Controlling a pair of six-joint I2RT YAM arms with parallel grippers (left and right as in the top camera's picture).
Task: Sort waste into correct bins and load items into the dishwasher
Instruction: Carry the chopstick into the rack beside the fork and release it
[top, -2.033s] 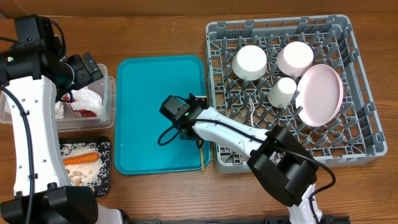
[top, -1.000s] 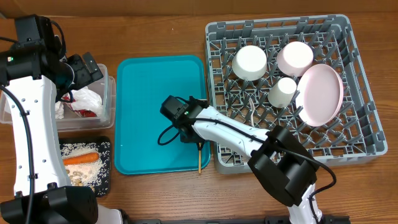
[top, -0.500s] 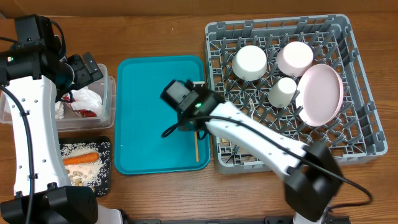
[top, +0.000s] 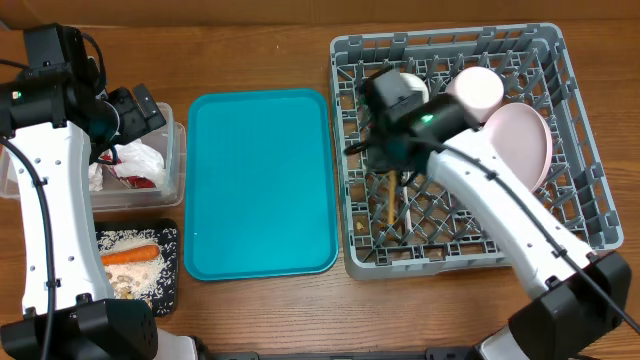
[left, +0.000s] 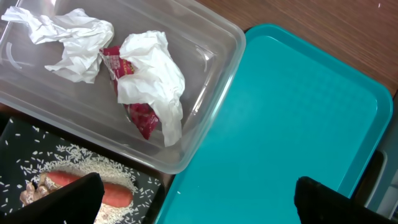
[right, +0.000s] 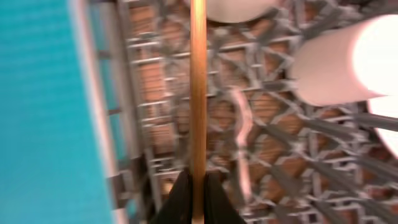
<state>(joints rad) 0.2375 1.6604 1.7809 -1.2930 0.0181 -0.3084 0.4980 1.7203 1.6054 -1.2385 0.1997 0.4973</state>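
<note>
Two dark fingers of the right gripper (right: 198, 182) are pressed together on the thin wooden chopstick (right: 198, 87), pinching it near one end so the stick runs straight out from the tips. From overhead, the chopstick (top: 389, 200) lies over the left part of the grey dish rack (top: 580, 232), just past the rack's wall next to the teal serving tray (top: 260, 180); whether its free end touches the grid cannot be told. Beyond the arm, the rack holds a white bowl (top: 412, 86), a pink bowl (top: 476, 90) and a pink plate (top: 526, 146) standing on edge. Across the table, the left gripper (left: 198, 180) has its fingers spread wide with nothing between them, hanging above the edge where the clear plastic tub (left: 219, 55) meets the teal tray. Inside the tub lie a crumpled white napkin (left: 150, 70) and a red wrapper (left: 140, 116). Beside the tub, the shallow black tray (top: 170, 238) carries an orange carrot stick (top: 130, 256) among loose white rice (top: 152, 282).
</note>
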